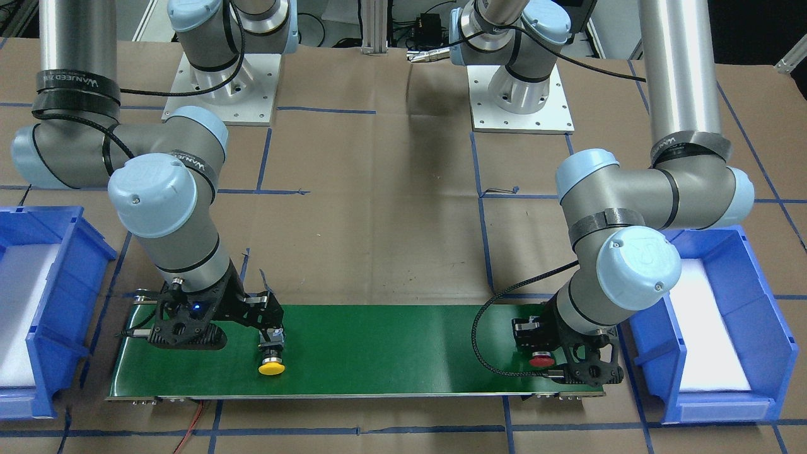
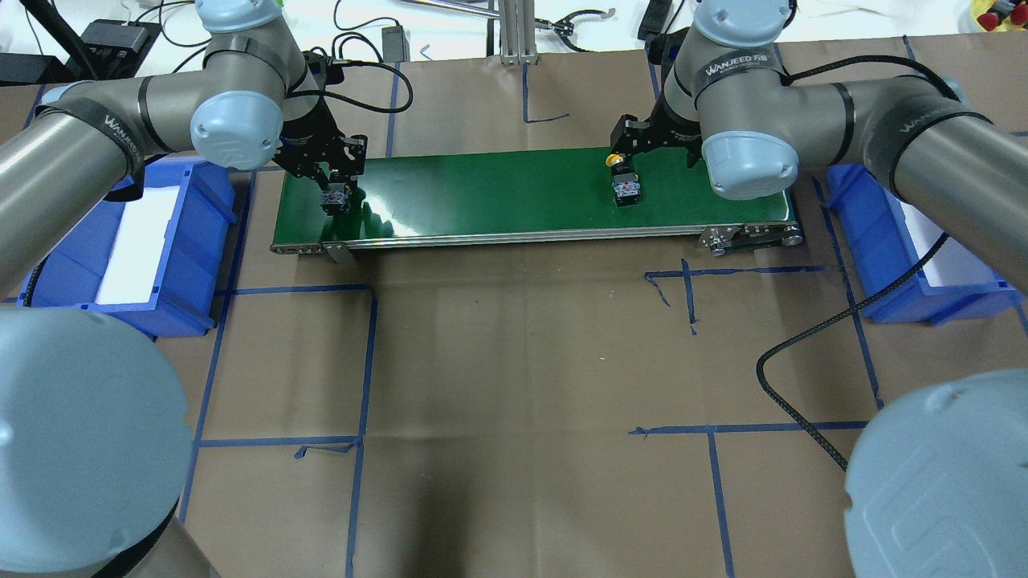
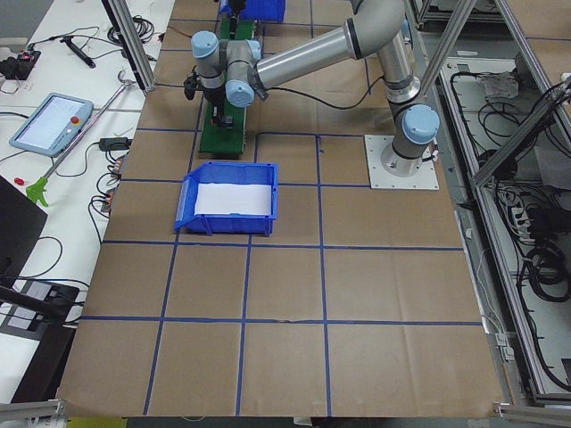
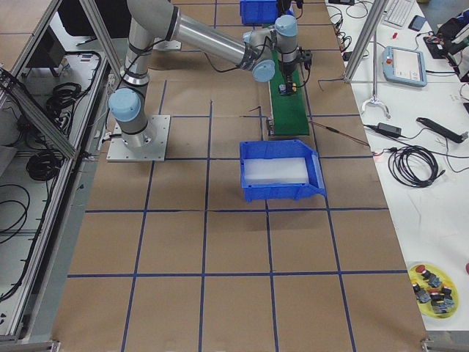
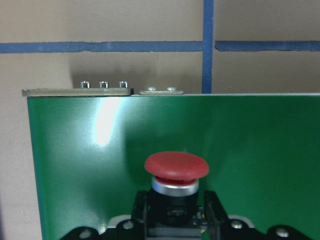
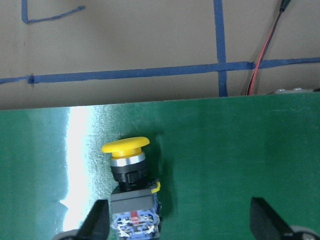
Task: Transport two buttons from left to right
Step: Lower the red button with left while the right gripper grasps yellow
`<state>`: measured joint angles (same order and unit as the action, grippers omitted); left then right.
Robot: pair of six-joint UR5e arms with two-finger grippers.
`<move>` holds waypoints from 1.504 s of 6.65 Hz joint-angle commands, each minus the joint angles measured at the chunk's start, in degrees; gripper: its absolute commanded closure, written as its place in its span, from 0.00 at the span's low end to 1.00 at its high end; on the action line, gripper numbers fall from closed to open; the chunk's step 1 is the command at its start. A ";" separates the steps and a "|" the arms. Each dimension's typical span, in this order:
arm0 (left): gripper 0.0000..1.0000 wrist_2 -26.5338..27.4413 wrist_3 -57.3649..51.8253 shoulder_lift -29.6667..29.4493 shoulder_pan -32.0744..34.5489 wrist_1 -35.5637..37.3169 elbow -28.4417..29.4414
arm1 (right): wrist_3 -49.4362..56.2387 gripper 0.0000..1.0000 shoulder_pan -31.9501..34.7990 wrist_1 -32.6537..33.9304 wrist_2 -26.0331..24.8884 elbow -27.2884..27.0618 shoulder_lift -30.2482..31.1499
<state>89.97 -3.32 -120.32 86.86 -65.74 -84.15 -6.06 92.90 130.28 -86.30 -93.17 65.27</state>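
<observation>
Item: two buttons on a green belt (image 1: 391,347), one gripper at each.
Nearest, the red button (image 5: 176,167) sits at the belt's left end, cap forward, its body clamped between the left gripper's (image 5: 176,220) fingers. The yellow button (image 6: 130,175) lies on its side toward the right end, with the right gripper (image 6: 179,212) spread wide round it, not gripping. Blue bins (image 1: 772,325) flank the belt on the table (image 1: 378,221). Behind, the left arm (image 1: 637,208) and right arm (image 1: 157,208) fold at the elbow, wrists dropped low.
</observation>
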 commanded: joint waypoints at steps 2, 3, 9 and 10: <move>0.00 0.03 0.24 0.09 -0.12 -0.09 0.64 | 0.08 0.00 0.01 0.24 0.17 -0.17 -1.55; 0.00 0.29 0.33 0.43 -0.29 -0.44 1.52 | 0.09 0.00 0.01 0.24 -0.01 -0.35 -2.07; 0.00 0.38 1.11 14.47 -0.12 -14.29 1.62 | 1.14 0.94 -0.61 0.51 -0.19 -0.26 -3.93; 0.00 0.38 2.77 17.72 0.14 -15.89 0.48 | 3.58 0.98 -1.05 0.33 -3.06 -0.17 -3.75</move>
<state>90.48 -2.00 -106.33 86.65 -78.89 -82.78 -4.43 92.30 130.84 -87.12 -93.44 61.38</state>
